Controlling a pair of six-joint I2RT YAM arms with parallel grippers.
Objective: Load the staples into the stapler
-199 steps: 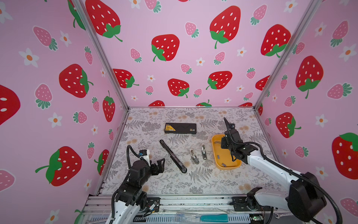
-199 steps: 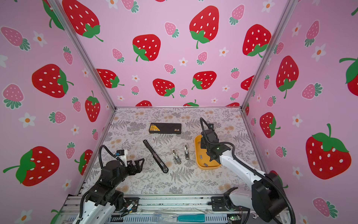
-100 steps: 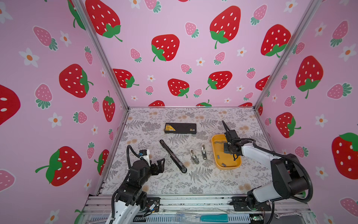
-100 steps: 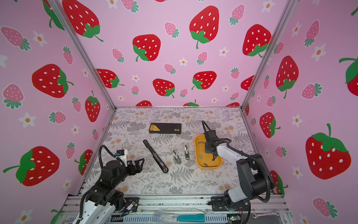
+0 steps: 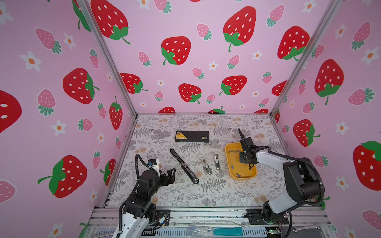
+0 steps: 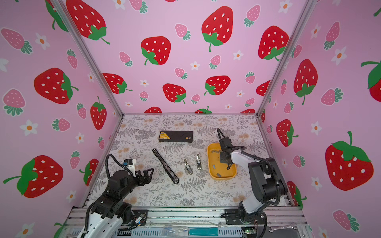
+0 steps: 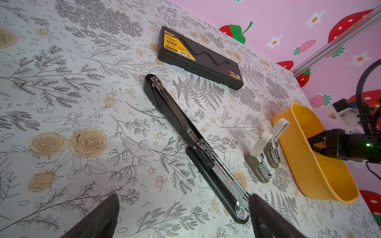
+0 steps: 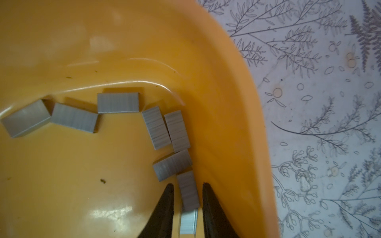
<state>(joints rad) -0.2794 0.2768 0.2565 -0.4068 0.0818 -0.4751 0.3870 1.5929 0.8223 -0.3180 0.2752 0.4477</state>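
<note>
Right of frame, yellow tray [image 5: 244, 177]:
right gripper [image 8: 187, 184] narrow round staples [image 8: 117, 103], grip unclear, elbow now folded back; left gripper [image 5: 172, 175] still wide.

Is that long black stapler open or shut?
Open: the stapler lies unfolded flat, and its metal staple rail is exposed along the top.

Robot test booth: strawberry-papered walls [image 5: 185, 51], aluminium frame [image 5: 107, 61].

I count: staple strips [image 8: 117, 102] 8+ | small staplers [image 5: 206, 166] 2 | long stapler [image 5: 184, 166] 1 | black case [image 5: 192, 136] 1 | tray [image 5: 245, 176] 1
</note>
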